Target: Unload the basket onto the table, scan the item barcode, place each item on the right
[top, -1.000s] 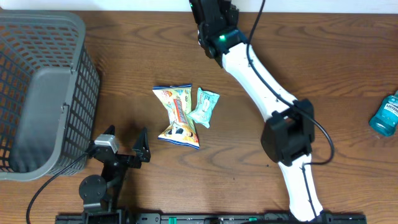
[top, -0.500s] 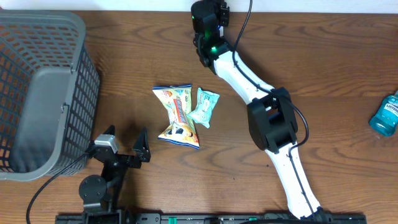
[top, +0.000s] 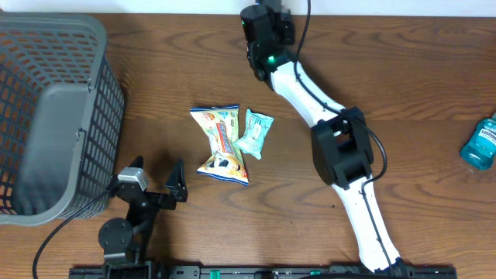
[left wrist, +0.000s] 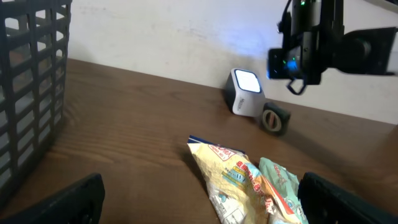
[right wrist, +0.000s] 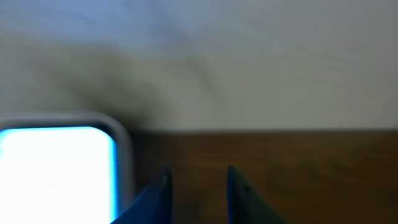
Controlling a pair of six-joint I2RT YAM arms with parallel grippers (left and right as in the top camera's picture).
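Note:
A yellow snack bag (top: 221, 143) (left wrist: 239, 180) and a small teal packet (top: 256, 132) (left wrist: 286, 193) lie side by side mid-table. The white scanner (left wrist: 245, 90) (right wrist: 56, 168) stands lit against the back wall, with a small dark round object (left wrist: 275, 118) on the table beside it. My right gripper (right wrist: 198, 186) hovers just right of the scanner; its blue fingertips stand slightly apart with only bare table between them. At the table's front, my left gripper (top: 155, 177) (left wrist: 202, 205) is wide open, empty, facing the snack bag.
A grey mesh basket (top: 54, 108) (left wrist: 31, 93) fills the left side. A blue bottle (top: 480, 143) lies at the far right edge. The white right arm (top: 310, 85) stretches diagonally across the back of the table to the wall.
The right arm has folded its elbow in and lowered its gripper near the wall by the scanner. Its fingers have parted a little. The left arm has not moved.

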